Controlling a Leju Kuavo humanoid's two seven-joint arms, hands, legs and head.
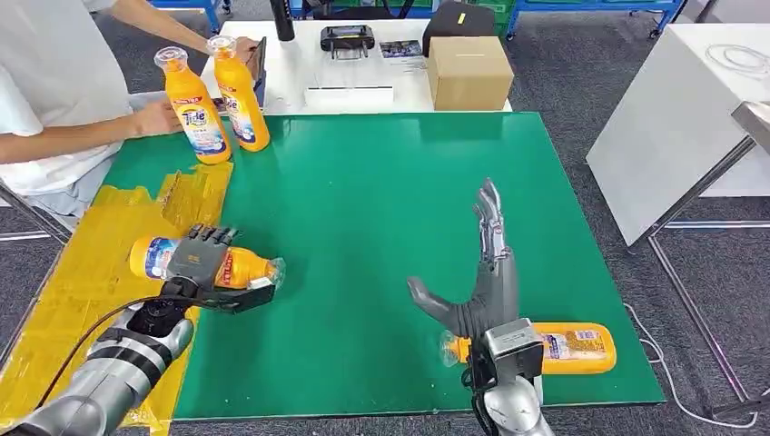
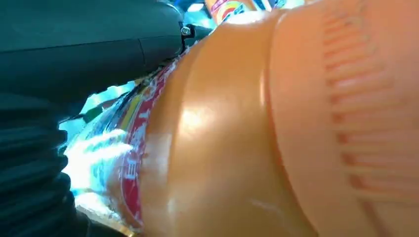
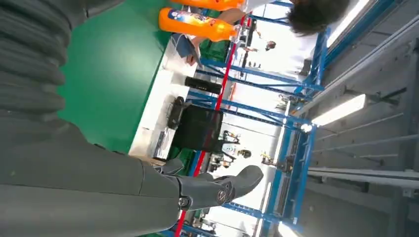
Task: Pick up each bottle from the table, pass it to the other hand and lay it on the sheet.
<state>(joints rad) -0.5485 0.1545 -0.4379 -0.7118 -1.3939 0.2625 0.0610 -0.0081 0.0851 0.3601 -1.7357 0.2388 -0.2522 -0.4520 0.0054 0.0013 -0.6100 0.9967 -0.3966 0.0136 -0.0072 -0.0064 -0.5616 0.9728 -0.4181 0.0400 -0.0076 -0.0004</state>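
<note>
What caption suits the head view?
Left hand holds an orange detergent bottle above the yellow sheet; right hand open.

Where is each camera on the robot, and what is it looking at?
Head view: high on the robot, looking down at the green table; both arms show, the left hand holding a bottle, the right hand open.
Left wrist view: right behind the left hand, pressed close to the held bottle.
Right wrist view: behind the right hand, looking across the table to the far shelves.
Shared: head and right wrist views both show the standing bottles and the person.
</note>
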